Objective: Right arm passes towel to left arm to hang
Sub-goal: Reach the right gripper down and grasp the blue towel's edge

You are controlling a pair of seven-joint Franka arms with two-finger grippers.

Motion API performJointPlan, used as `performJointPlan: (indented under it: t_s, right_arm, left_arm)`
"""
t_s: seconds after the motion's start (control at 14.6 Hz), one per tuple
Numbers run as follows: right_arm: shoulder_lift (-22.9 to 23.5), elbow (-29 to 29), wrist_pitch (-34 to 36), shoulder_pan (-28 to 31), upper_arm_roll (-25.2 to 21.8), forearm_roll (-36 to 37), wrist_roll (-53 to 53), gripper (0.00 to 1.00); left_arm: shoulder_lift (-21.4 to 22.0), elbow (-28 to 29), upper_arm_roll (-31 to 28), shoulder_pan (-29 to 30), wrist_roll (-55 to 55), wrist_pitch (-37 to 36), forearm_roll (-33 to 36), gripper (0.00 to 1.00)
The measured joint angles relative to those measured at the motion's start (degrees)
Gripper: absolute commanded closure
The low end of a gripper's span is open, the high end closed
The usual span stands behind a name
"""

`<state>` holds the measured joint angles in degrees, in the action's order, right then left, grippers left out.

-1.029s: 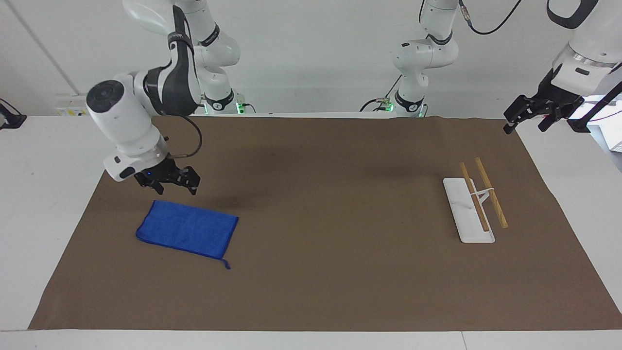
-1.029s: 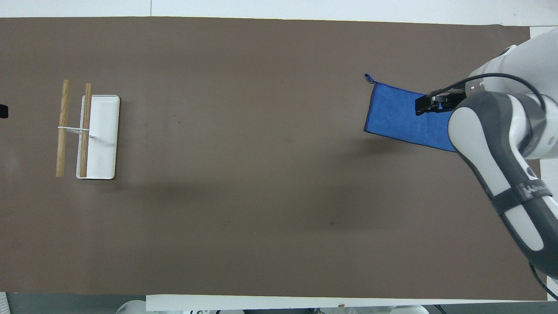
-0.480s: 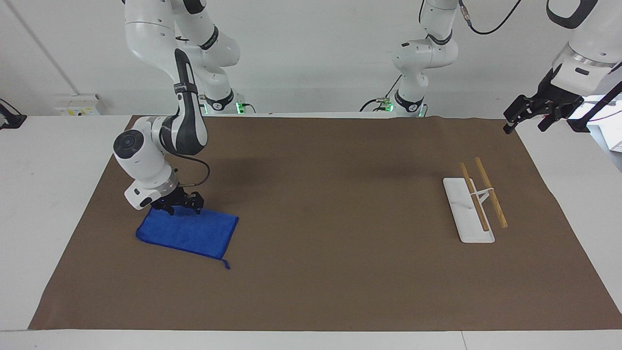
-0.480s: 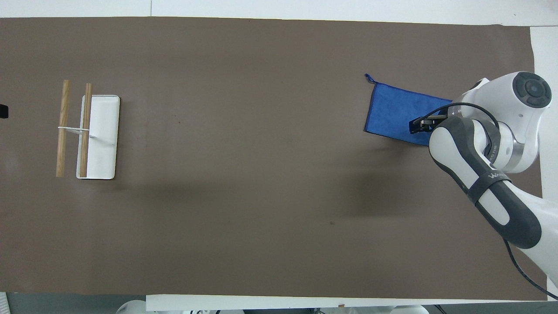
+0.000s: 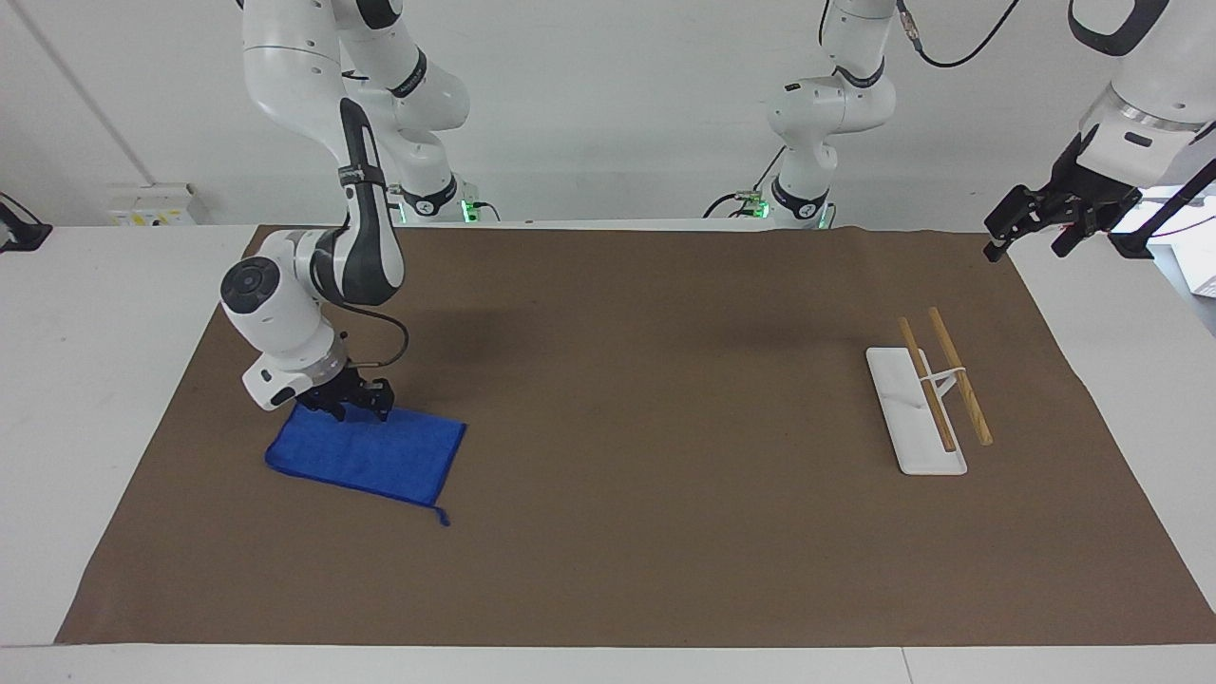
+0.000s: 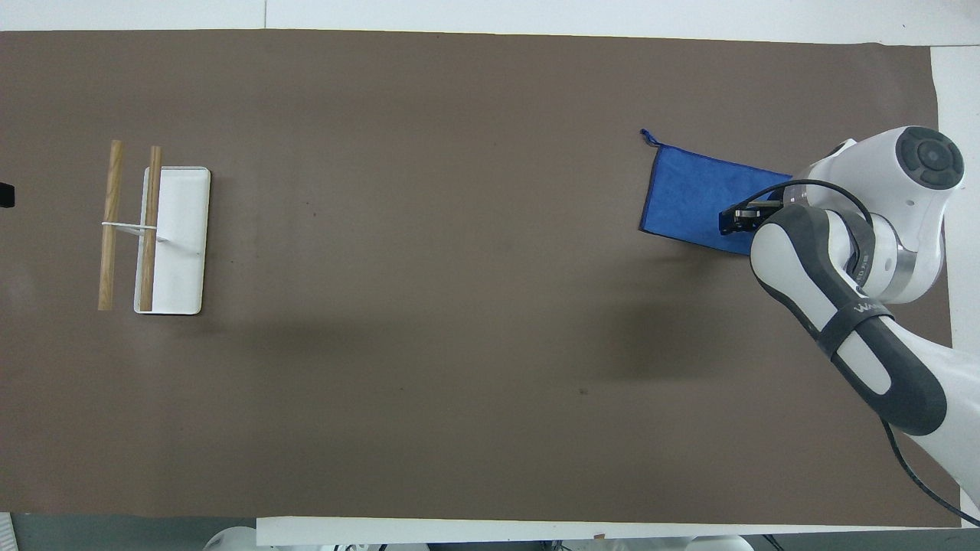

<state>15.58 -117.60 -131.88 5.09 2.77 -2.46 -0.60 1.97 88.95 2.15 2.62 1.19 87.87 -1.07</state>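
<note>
Item: flat blue terry towel (image 5: pixel 369 454), lower left of facing frame. Right gripper (image 5: pixel 348 407) set on its robot-side edge; finger state cannot be told. Left gripper (image 5: pixel 1045 220) waits upper right, fingers apart. Risk: a shallow pinch could let cloth slip.

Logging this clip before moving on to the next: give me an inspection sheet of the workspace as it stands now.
Surface: brown mat covering a white table.
Job's things: blue towel flat on the mat at the right arm's end; rack with two wooden bars at the left arm's end.
Clutter: nothing seen.
Grippers: right gripper down at the towel's edge nearest the robots; left gripper waits in the air, off the mat.
Cables: black cable looping at the right wrist.
Surroundings: white wall.
</note>
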Motion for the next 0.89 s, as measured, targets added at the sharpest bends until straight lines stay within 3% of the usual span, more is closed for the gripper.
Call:
performJointPlan:
  t_s: [0.34,0.69,0.82,0.89]
  right_arm:
    - [0.9,0.1,-2.1,-0.2,0.0,0.0,0.2,0.26]
    - [1.8,0.1,-2.5,-0.3,0.0,0.0,0.2,0.61]
    - [1.8,0.1,-2.5,-0.3,0.0,0.0,0.2,0.85]
    - [1.8,0.1,-2.5,-0.2,0.0,0.0,0.2,0.9]
  left_arm:
    - [0.0,0.0,0.0,0.0,0.0,0.0,0.0,0.0]
    - [0.0,0.0,0.0,0.0,0.0,0.0,0.0,0.0]
    - [0.0,0.0,0.0,0.0,0.0,0.0,0.0,0.0]
    - [0.0,0.0,0.0,0.0,0.0,0.0,0.0,0.0]
